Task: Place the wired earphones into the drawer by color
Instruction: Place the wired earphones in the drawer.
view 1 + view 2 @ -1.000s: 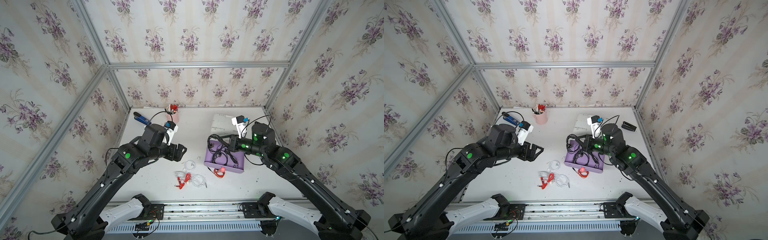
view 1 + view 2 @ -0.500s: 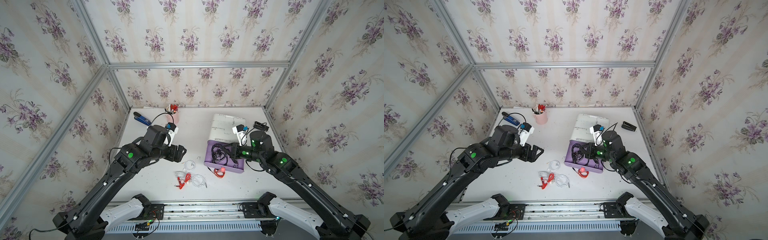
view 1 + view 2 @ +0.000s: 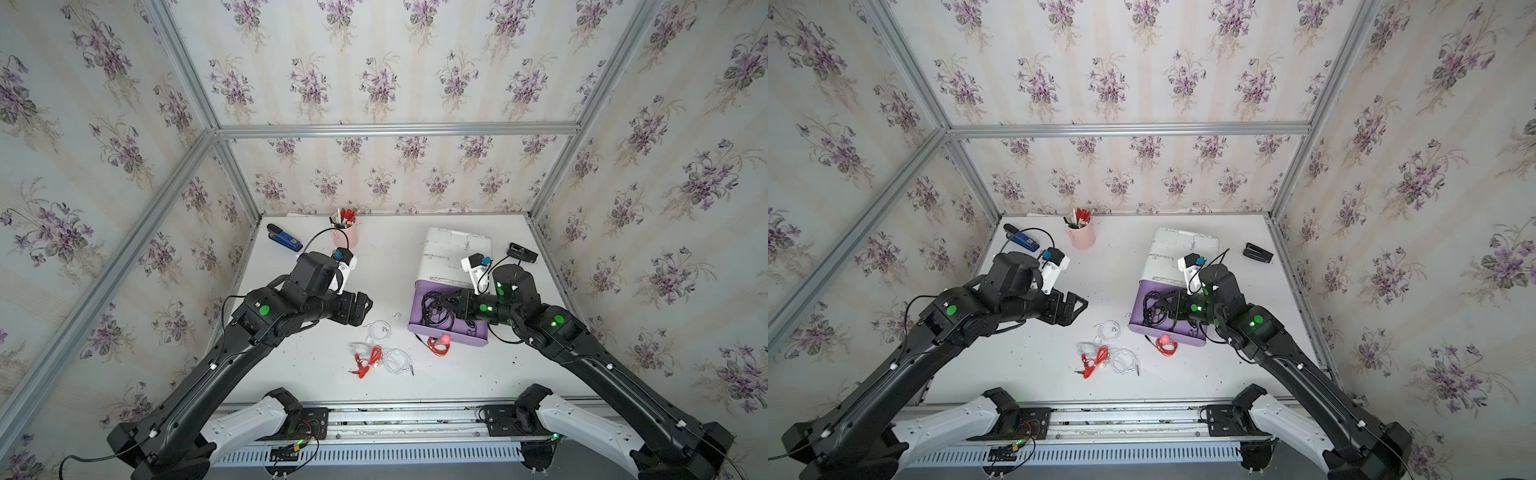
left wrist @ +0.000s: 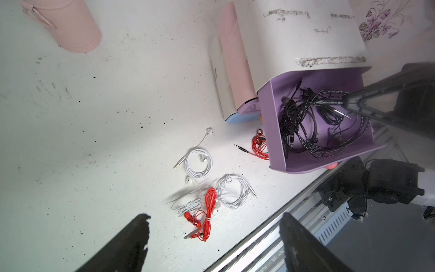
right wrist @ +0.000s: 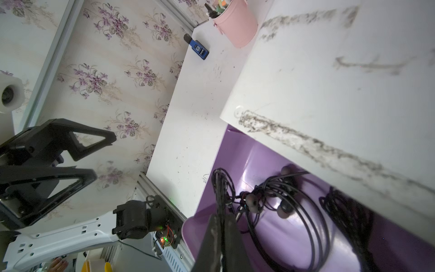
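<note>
The purple drawer (image 3: 446,337) stands pulled out of the white drawer unit (image 3: 455,253). Black wired earphones (image 3: 435,309) lie tangled inside it. My right gripper (image 3: 449,300) reaches into the drawer, shut on a cord of the black earphones (image 5: 221,188); the right wrist view shows its tip (image 5: 222,215) pinching that cord. On the table lie two white earphone bundles (image 3: 379,331) (image 3: 397,360), a red bundle (image 3: 369,360), and another red bundle (image 3: 437,345) against the drawer front. My left gripper (image 3: 362,305) hovers open to the left of them, holding nothing.
A pink pen cup (image 3: 347,232) and a blue stapler (image 3: 284,241) stand at the back left. A small black object (image 3: 521,252) lies at the back right. The metal rail (image 3: 399,415) runs along the table's front edge. Patterned walls close in three sides.
My right gripper has come down into the purple drawer with the black earphones. My left gripper has barely moved and stays open.
</note>
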### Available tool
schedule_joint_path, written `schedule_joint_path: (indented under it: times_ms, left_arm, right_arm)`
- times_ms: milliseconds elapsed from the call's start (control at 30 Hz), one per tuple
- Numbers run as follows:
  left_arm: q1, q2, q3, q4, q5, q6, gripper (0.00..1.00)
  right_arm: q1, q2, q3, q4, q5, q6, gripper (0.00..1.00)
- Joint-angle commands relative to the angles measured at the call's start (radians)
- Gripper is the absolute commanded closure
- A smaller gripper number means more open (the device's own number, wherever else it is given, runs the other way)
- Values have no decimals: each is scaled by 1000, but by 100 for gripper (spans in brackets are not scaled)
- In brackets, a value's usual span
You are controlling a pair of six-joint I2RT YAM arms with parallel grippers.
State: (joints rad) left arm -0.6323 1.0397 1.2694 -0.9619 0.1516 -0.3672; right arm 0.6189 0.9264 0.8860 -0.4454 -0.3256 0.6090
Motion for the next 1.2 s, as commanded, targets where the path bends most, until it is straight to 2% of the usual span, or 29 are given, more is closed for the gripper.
schedule_joint_path:
  times_ms: [0,333,533,667,833,900,967,1000,1033,1167]
  left_arm:
    - [0,0,-3,22,-17,1,11]
    - [1,7,-8,28,-7,1,11]
    - [0,1,-9,24,-8,-6,11]
    - [0,-3,-26,40,58,-15,11]
    - [-20,-67,-196,218,269,-125,11]
    - [-58,-109,-305,348,324,-214,12]
    - [-121,-139,-396,475,332,-301,14]
    - [-167,-147,-439,552,332,-346,16]
    - [-211,-149,-473,618,318,-383,25]
    - [-402,-98,-580,919,155,-515,76]
  right_arm:
    - [-1,-6,2,-4,42,-12,90]
    - [-1,-2,10,-30,63,-27,65]
    - [-1,-4,62,-67,86,-48,63]
    - [-2,-6,137,-97,82,-73,62]
    - [-5,17,266,-194,154,-120,58]
    - [-22,49,319,-254,201,-132,56]
    - [-62,76,344,-287,216,-141,54]
    - [-107,89,351,-288,210,-143,54]
    - [-140,101,357,-288,202,-146,54]
    - [-220,161,386,-245,139,-166,61]
